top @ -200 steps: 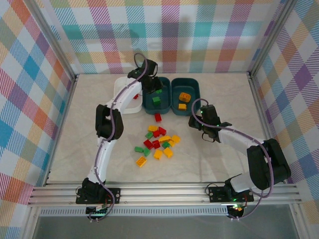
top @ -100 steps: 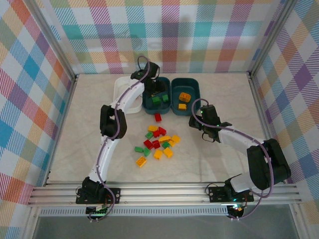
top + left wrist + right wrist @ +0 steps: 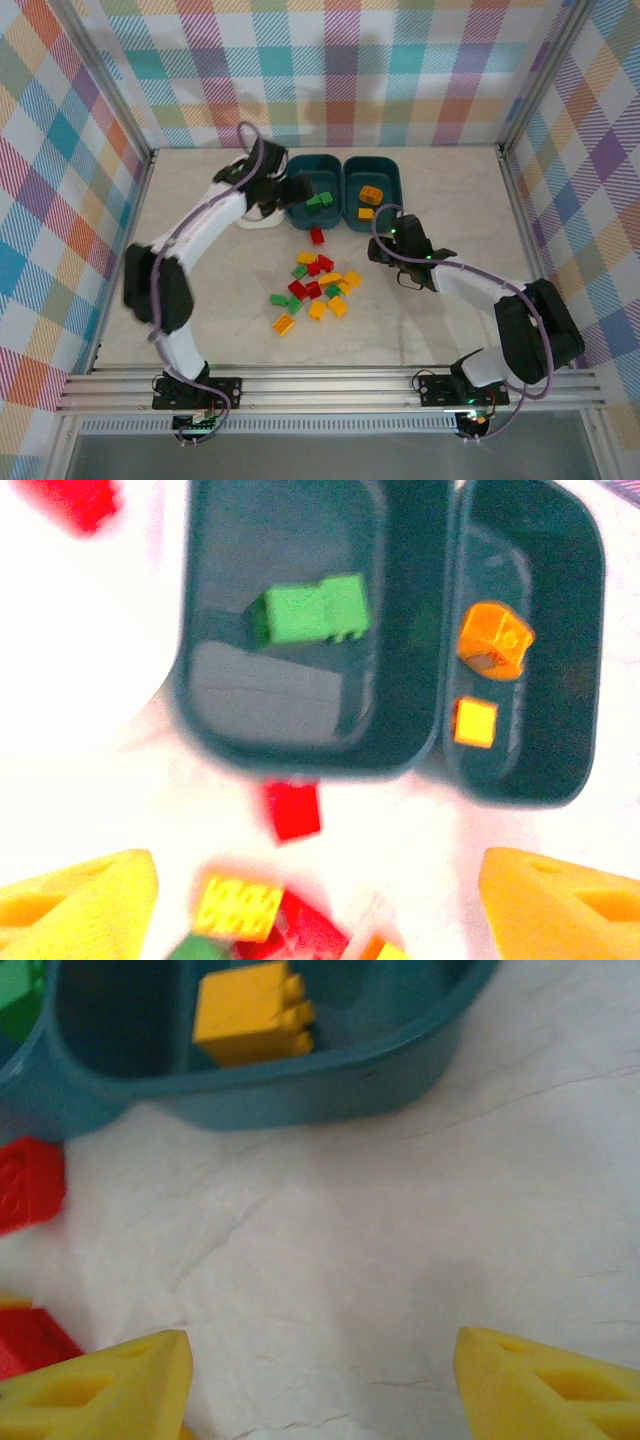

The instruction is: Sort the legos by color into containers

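Left fingers (image 3: 80, 900) apart, green legos (image 3: 310, 613) beyond

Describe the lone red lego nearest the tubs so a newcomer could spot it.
Find the dark teal plastic tub holding green bricks. Just in front of its near wall lies a small red studded brick on the table. It sits alone, apart from the mixed-colour pile of bricks closer to the near edge.

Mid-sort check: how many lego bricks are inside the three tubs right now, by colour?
Green plastic bricks, in the middle dark teal tub: 2
Yellow-orange plastic bricks, in the right dark teal tub: 2
Red plastic brick, in the white tub: 1 visible; part of this tub is hidden
Total seen in tubs: 5
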